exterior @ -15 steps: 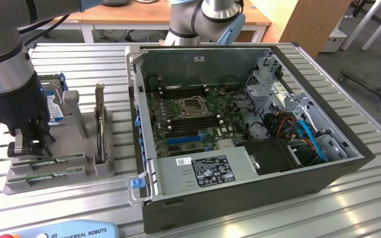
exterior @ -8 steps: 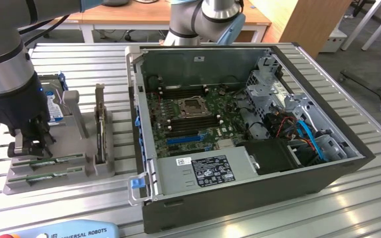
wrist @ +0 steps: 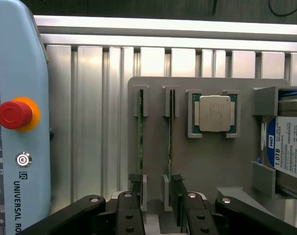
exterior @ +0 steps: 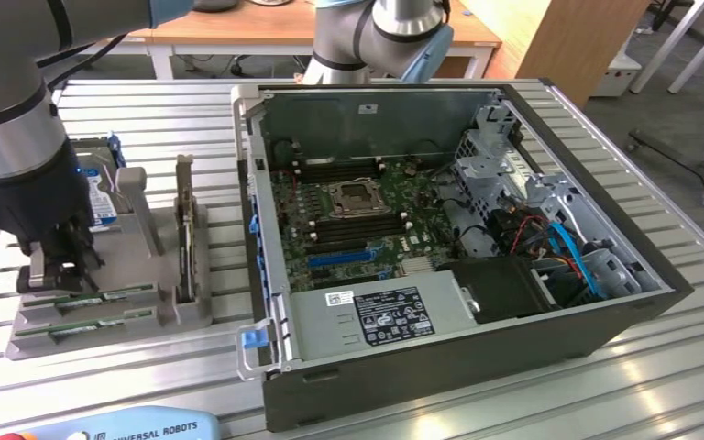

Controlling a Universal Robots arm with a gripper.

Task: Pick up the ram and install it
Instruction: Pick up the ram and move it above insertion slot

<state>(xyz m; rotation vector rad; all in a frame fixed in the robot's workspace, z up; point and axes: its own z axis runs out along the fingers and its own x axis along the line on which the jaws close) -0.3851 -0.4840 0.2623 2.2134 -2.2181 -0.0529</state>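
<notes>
Black pincer [wrist: 157, 203] half open, empty, over the grey plastic holder [wrist: 207, 166]. Long thin green ram stick [wrist: 170, 132] stands on edge in its slot, a twin stick [wrist: 140, 132] beside it. Likely light, stiff, brittle: pinch the flat faces mid-length, off the chips.

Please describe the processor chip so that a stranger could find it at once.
Find the grey holder tray beside the open computer case. The processor chip lies flat there, between the ram sticks and the hard drive. It alone is square and silver.
</notes>
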